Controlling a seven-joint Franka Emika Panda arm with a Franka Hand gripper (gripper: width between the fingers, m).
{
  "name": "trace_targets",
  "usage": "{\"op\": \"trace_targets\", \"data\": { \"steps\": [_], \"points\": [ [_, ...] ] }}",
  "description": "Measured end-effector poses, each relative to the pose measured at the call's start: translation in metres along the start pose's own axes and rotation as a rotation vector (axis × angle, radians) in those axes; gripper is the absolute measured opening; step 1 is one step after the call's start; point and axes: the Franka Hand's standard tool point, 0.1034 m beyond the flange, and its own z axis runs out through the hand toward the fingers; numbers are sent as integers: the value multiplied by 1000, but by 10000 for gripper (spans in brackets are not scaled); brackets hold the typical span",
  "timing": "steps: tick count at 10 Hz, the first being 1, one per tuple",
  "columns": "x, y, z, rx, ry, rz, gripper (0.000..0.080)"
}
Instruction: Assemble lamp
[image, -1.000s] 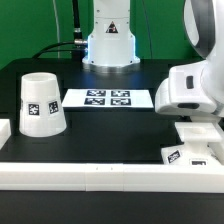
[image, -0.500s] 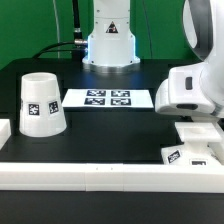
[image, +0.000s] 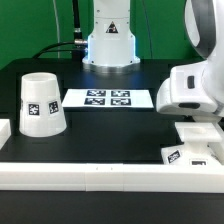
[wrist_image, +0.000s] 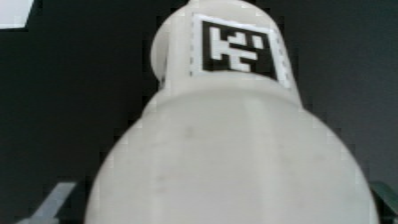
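— Three lamp parts, all logged?
— Yes. Bulb (wrist_image: 222, 150) fills the wrist view, tag on its narrow end. Base (image: 190, 152) lies at the exterior view's right, tag on its near face, just below the gripper (image: 197, 120). Shade (image: 42, 104) stands wide end down at the exterior view's left, well apart.
— Pincer?
— Cannot tell if it is closed on the bulb; the finger edges show at the wrist view's bottom corners, but no contact does in either view.
— Surroundings?
— Marker board (image: 108, 98) lies flat on the black table (image: 110, 135), between shade and arm. White rail (image: 100, 176) runs along the near edge
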Motion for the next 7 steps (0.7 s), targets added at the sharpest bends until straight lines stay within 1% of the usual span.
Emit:
{"op": "trace_targets", "data": {
  "steps": [1, 2, 3, 5, 6, 7],
  "points": [
    [-2, 2, -8, -13, 15, -47, 576],
    [-5, 7, -25, -39, 50, -124, 576],
    [-10, 13, -44, -59, 88, -187, 576],
    [-21, 26, -74, -57, 110, -234, 577],
    [-26, 29, -87, -61, 120, -248, 577],
    [-21, 27, -88, -57, 156, -248, 577]
  ]
}}
